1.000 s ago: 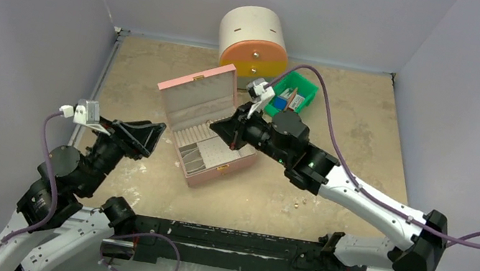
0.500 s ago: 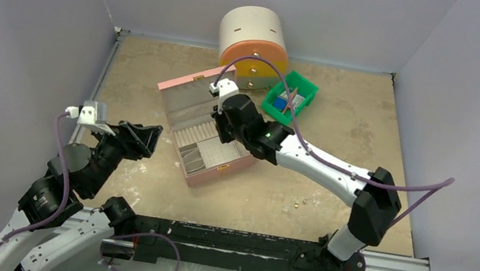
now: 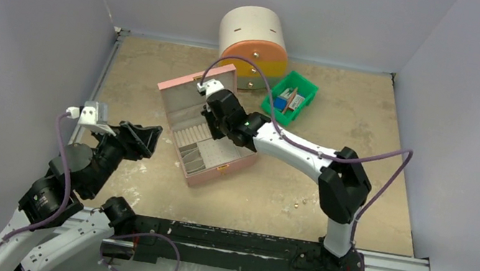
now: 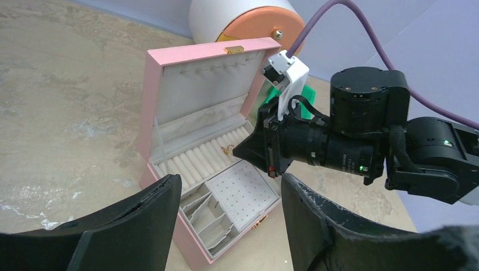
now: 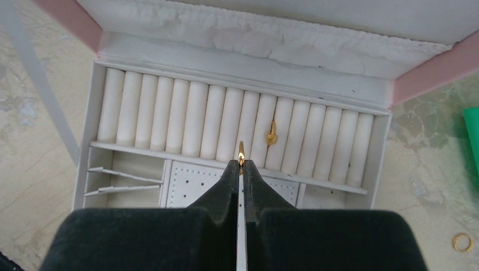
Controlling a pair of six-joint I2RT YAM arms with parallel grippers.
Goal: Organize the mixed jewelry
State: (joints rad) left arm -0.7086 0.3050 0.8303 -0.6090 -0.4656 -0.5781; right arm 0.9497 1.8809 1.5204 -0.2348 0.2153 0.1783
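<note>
Jewelry box [image 3: 209, 176] mid-table, drawer unit [image 3: 254, 43] behind, bin [image 3: 305, 102] to its right, ring [image 5: 272, 134] between the box's rolls [image 5: 195, 118]

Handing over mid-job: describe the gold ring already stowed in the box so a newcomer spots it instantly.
In the open pink jewelry box, find the row of white ring rolls. The gold ring sits between two rolls toward the end nearer the green bin, the only piece seated there; a loose ring lies outside the box.

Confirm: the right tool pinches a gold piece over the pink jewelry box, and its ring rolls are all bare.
Not bare: the right wrist view shows one gold ring seated between two ring rolls. The rest stands.
</note>
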